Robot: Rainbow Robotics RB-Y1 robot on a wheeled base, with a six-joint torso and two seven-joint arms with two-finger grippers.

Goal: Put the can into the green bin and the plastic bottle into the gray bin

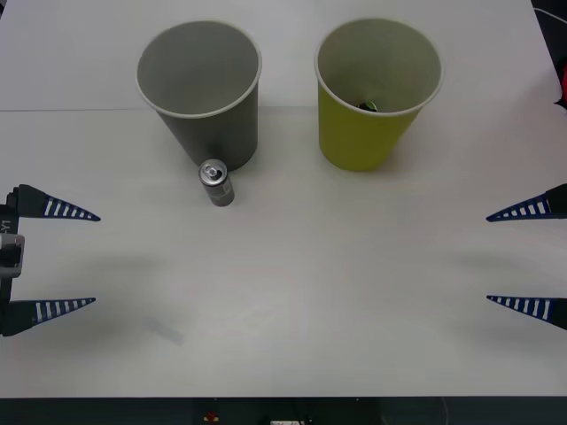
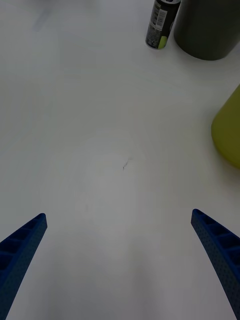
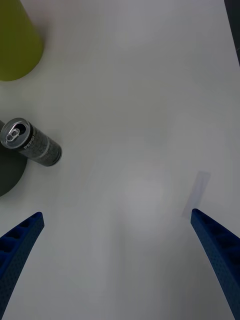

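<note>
The can (image 1: 216,182) stands upright on the white table, silver top with a pull tab, just in front of the gray bin (image 1: 200,88). To the right of that bin stands the green bin (image 1: 374,93), with a small dark thing at its bottom that I cannot make out. The plastic bottle is out of view. My left gripper (image 1: 78,259) is open at the table's left edge, well short of the can. My right gripper (image 1: 503,258) is open at the right edge. The left wrist view shows the can (image 3: 31,143) beside the gray bin (image 3: 7,176).
The table (image 1: 292,301) is bare between the two grippers and toward its front edge. In the right wrist view the can (image 2: 161,22), the gray bin (image 2: 206,25) and the green bin (image 2: 228,131) lie far ahead of the open fingers.
</note>
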